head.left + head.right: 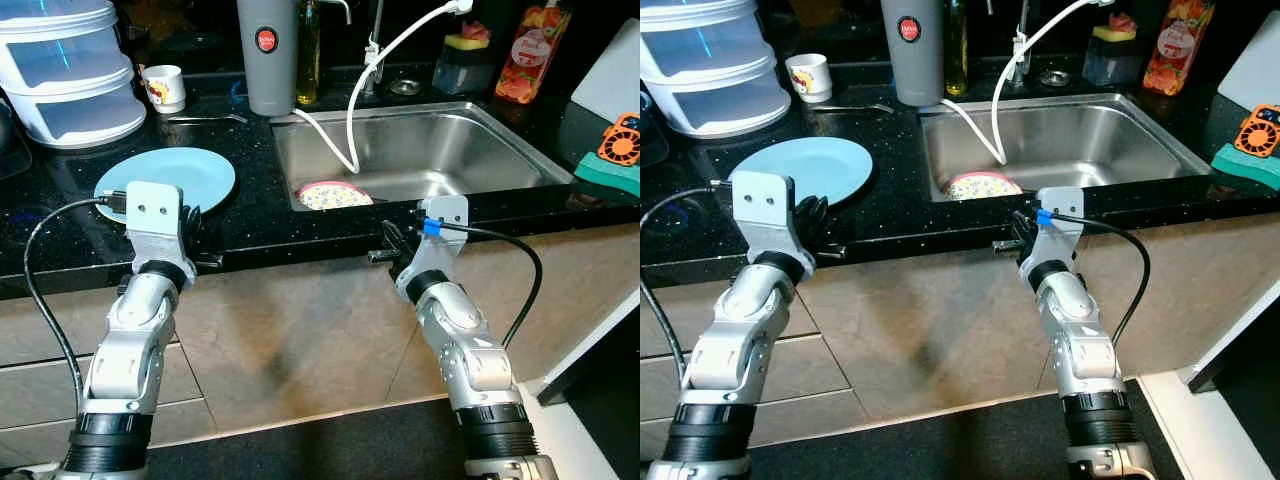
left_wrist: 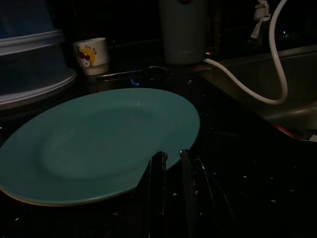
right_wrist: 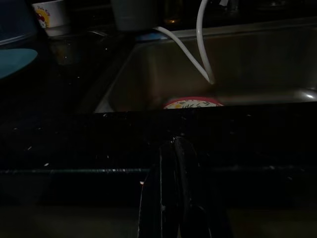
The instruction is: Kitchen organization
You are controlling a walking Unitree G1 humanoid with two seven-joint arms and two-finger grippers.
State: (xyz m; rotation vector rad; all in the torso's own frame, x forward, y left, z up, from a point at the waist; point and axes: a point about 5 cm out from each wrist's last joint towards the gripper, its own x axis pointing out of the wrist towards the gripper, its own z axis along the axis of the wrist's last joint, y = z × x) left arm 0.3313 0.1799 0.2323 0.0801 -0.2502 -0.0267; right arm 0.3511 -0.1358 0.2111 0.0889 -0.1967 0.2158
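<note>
Along the front edge of the black tabletop [image 1: 260,225]: both arms are reaching forward, one on each side of the sink corner.
Left gripper [image 2: 171,158]: it is hovering at the near rim of the light blue plate [image 1: 170,180], its fingers standing a narrow gap apart and holding nothing.
Right gripper [image 3: 171,146]: it is pointing at the tabletop's front edge just before the sink, its fingers pressed together with nothing between them.
Blue plate: it is lying flat on the tabletop, left of the sink and near the front edge.
Steel sink [image 1: 420,150]: it is holding a floral bowl with a pink rim [image 1: 335,195] at its near left corner, and a white hose [image 1: 355,100] is curving down into the basin.
Back of the tabletop: a grey tumbler with a red button [image 1: 267,55] is standing by the sink's far left corner, with a small white cartoon cup [image 1: 165,87] to its left.
Far left: stacked clear and white containers [image 1: 65,70] are sitting beyond the plate.
Far right: an orange bottle [image 1: 533,50] is standing behind the sink, and an orange fan-like thing [image 1: 622,140] is resting on a green sponge.
</note>
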